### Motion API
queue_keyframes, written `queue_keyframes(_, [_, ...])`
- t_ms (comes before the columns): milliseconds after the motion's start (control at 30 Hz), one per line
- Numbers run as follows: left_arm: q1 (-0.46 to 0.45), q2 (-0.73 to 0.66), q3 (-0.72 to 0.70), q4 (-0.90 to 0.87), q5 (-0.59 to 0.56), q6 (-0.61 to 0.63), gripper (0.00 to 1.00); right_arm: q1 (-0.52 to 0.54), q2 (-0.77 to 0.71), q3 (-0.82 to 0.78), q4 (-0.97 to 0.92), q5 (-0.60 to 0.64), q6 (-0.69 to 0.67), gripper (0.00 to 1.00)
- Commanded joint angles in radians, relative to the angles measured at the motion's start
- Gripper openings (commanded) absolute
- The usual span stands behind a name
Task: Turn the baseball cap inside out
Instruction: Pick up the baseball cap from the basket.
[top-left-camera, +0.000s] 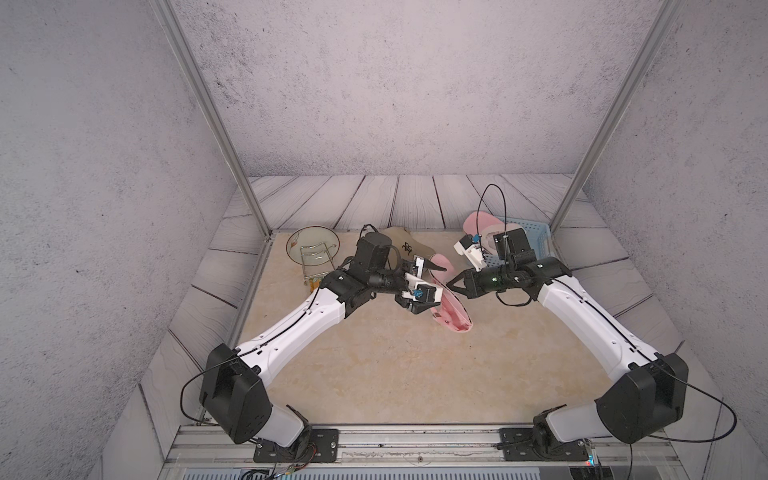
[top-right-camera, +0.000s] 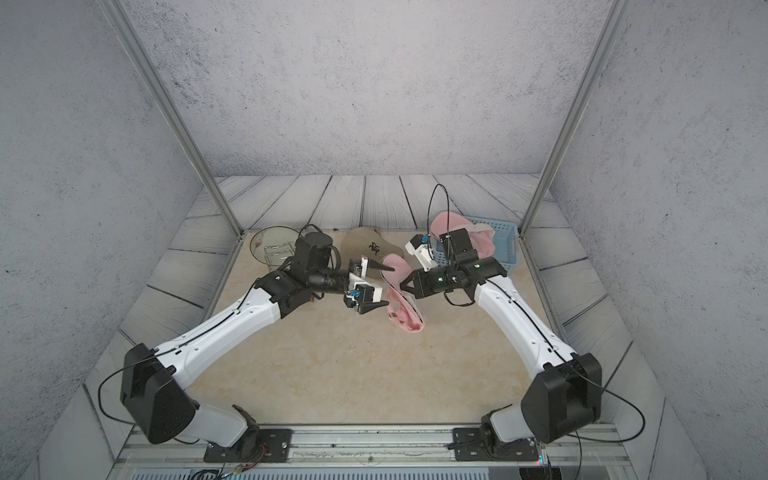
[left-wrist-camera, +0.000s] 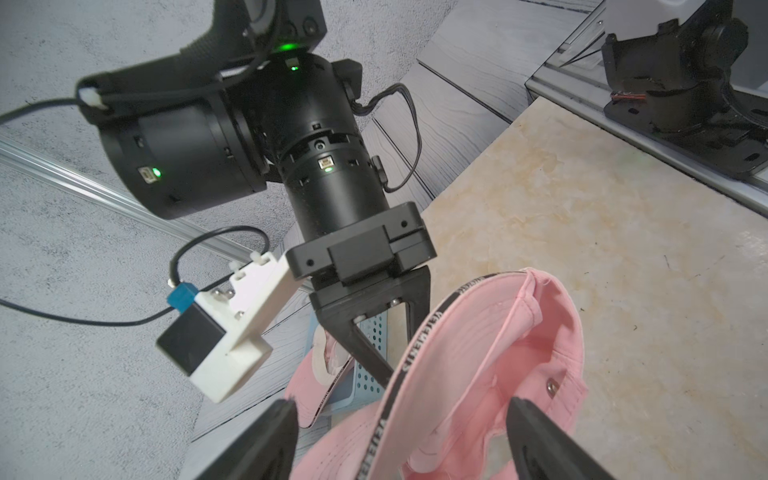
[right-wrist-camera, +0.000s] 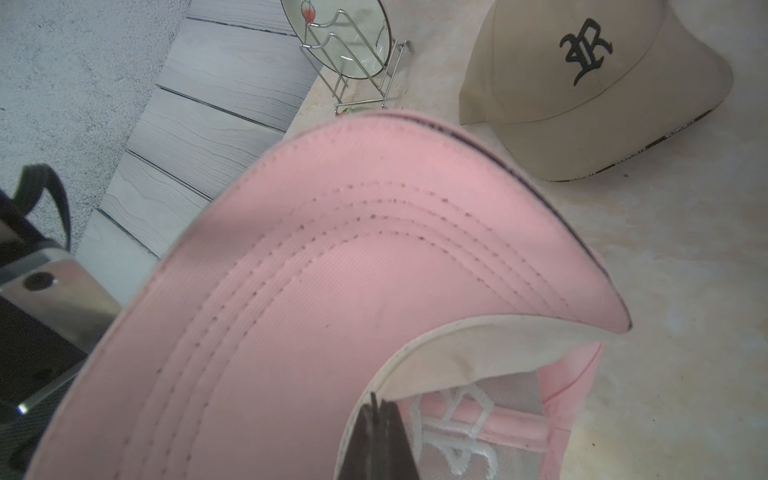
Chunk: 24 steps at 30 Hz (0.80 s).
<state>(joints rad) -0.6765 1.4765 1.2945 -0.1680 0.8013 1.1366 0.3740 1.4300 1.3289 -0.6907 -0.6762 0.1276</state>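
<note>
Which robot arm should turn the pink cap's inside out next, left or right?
Left. The right gripper is shut on the rim of the pink cap by the brim, so it is busy. The left gripper is open, its jaws either side of the cap's brim, likely free to grip the crown.

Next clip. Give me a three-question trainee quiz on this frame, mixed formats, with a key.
1. True or false: the right tool is shut on the pink fabric baseball cap.
2. The fabric cap with the black embroidered letter is: A beige; B pink; C blue.
3. Fill in: the left tool has its jaws ___, with part of the pink cap between them.

Key: 1 true; 2 A; 3 open.
</note>
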Motion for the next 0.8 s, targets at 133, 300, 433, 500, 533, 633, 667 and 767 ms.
queue_keyframes(133, [-0.012, 0.056, 0.050, -0.098, -0.019, 0.050, 0.79, 0.031, -0.044, 0.017, -0.009, 0.013, -0.011, 0.00])
queue_keyframes(300, [-0.015, 0.072, 0.053, -0.161, -0.033, 0.069, 0.69, 0.032, -0.049, 0.021, -0.008, 0.023, -0.005, 0.00])
queue_keyframes(433, [-0.015, 0.064, 0.032, -0.173, -0.064, 0.073, 0.52, 0.031, -0.050, 0.025, -0.007, 0.031, -0.002, 0.00])
queue_keyframes(500, [-0.015, 0.056, 0.013, -0.163, -0.070, 0.061, 0.41, 0.031, -0.051, 0.026, -0.001, 0.031, 0.004, 0.00])
queue_keyframes(533, [-0.015, 0.051, 0.000, -0.154, -0.069, 0.053, 0.35, 0.031, -0.052, 0.024, 0.005, 0.028, 0.008, 0.00])
queue_keyframes(633, [-0.017, 0.043, -0.037, -0.118, -0.067, 0.019, 0.18, 0.031, -0.051, 0.023, 0.025, -0.003, 0.023, 0.00])
queue_keyframes(667, [-0.018, 0.042, -0.046, -0.111, -0.067, 0.005, 0.11, 0.032, -0.051, 0.023, 0.032, -0.011, 0.027, 0.00])
queue_keyframes(767, [-0.021, 0.034, -0.075, -0.047, -0.079, -0.092, 0.00, 0.031, -0.057, 0.018, 0.043, -0.004, 0.027, 0.00])
